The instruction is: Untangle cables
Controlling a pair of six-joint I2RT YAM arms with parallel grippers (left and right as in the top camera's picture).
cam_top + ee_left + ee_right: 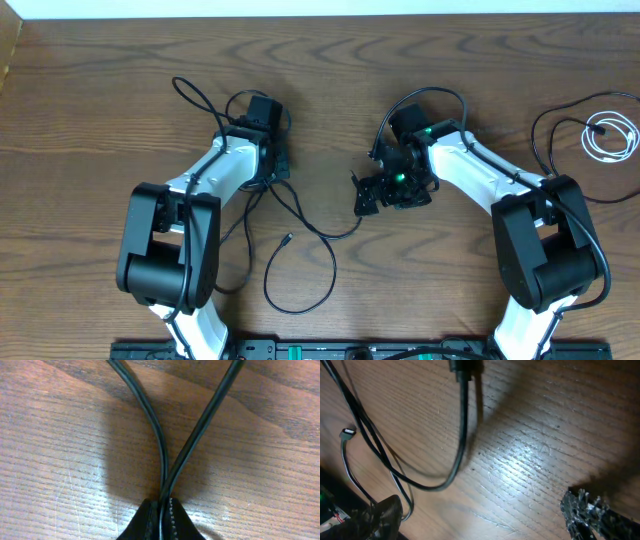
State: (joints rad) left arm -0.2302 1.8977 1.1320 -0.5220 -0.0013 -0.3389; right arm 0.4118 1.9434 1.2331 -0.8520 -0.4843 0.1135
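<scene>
Thin black cables (pixel 300 262) loop across the middle of the table, one small plug end (pixel 288 238) lying free. My left gripper (pixel 277 165) is shut on two strands of black cable (pixel 150 420), which cross and meet between its jaws (pixel 161 504). My right gripper (pixel 368 195) stands open just above the wood, its fingers (pixel 582 510) wide apart with nothing between them. A black cable (pixel 461 435) curves past in front of it, with a small plug (pixel 348 433) at the left. A white cord (pixel 612 135) lies coiled at the far right.
Another black cord (pixel 545 135) loops beside the white one at the right edge. One more black loop (pixel 195 95) lies behind the left arm. Thicker arm wires arch over both wrists. The table's back edge (pixel 320 18) runs along the top.
</scene>
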